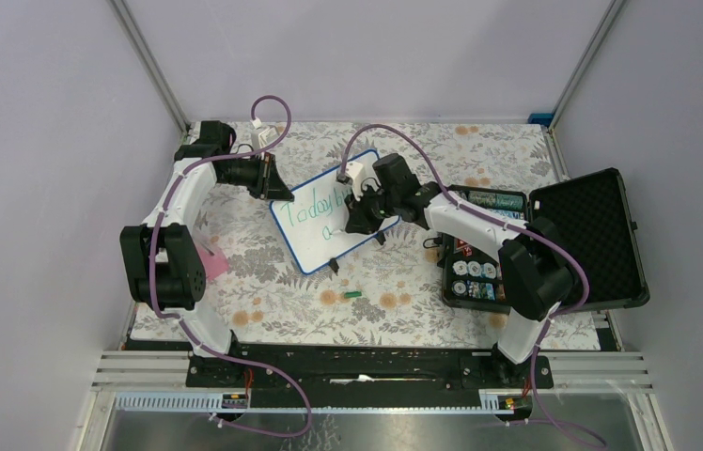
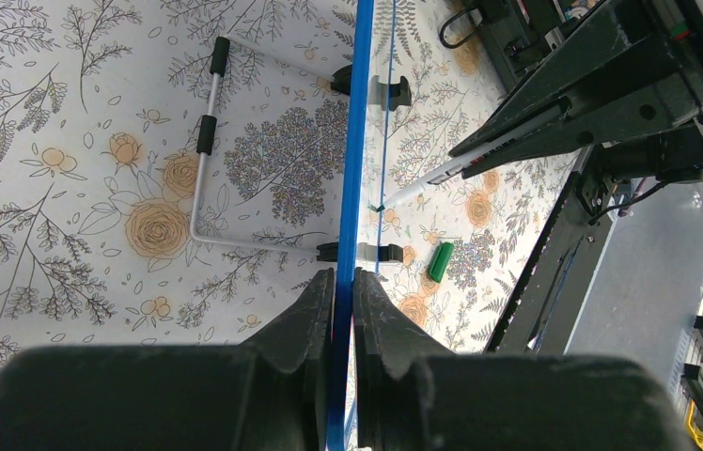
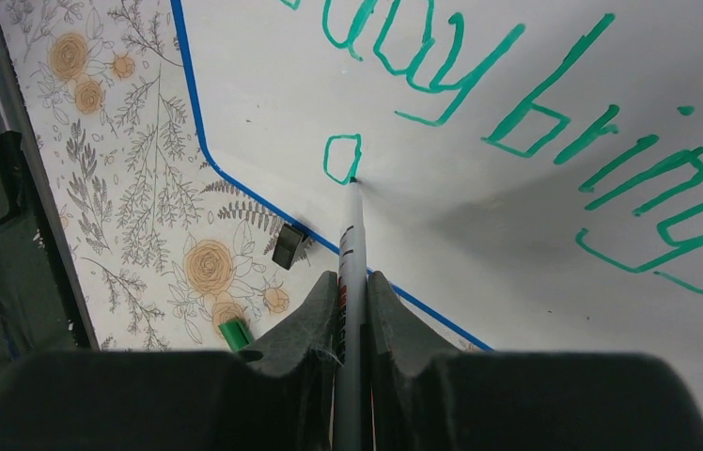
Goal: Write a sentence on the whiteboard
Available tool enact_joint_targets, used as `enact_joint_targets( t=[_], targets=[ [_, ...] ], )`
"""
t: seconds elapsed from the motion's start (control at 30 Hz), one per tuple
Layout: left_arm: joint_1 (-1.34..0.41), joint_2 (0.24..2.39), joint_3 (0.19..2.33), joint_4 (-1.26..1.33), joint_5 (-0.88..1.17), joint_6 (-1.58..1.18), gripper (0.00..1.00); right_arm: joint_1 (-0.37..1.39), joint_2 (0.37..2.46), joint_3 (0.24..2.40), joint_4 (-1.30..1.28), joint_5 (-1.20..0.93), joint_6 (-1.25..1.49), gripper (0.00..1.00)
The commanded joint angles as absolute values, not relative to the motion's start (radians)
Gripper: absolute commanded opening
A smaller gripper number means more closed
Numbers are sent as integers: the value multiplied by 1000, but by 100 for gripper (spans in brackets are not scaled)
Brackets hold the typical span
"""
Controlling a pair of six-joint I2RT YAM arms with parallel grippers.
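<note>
A blue-framed whiteboard (image 1: 324, 225) stands tilted on the floral table, with green writing "Today brings" and a small "a" below it (image 3: 342, 158). My left gripper (image 2: 344, 282) is shut on the board's blue edge (image 2: 361, 113), seen edge-on. My right gripper (image 3: 351, 287) is shut on a grey marker (image 3: 351, 235); its tip touches the board at the bottom of the "a". The marker also shows in the left wrist view (image 2: 423, 183). The green marker cap (image 1: 352, 294) lies on the table in front of the board.
An open black case (image 1: 592, 240) with small items (image 1: 475, 277) stands at the right. A pink object (image 1: 211, 258) lies by the left arm. The board's metal stand (image 2: 202, 150) rests on the cloth behind it.
</note>
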State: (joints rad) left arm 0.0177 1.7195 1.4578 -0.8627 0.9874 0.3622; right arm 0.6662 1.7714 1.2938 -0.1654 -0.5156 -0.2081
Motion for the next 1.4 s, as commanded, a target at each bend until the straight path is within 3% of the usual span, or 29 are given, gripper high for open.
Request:
enact_joint_targets(
  t=[0.0, 0.97, 1.37],
  targets=[
    [14, 1729, 1492, -848, 951, 374, 0, 657, 1749, 1273, -144, -505, -232, 0],
    [14, 1724, 1486, -847, 948, 380, 0, 729, 1751, 1289, -140, -563, -194, 0],
    [14, 1721, 1486, -847, 940, 391, 0, 606, 1669, 1296, -177, -653, -177, 0]
  ],
)
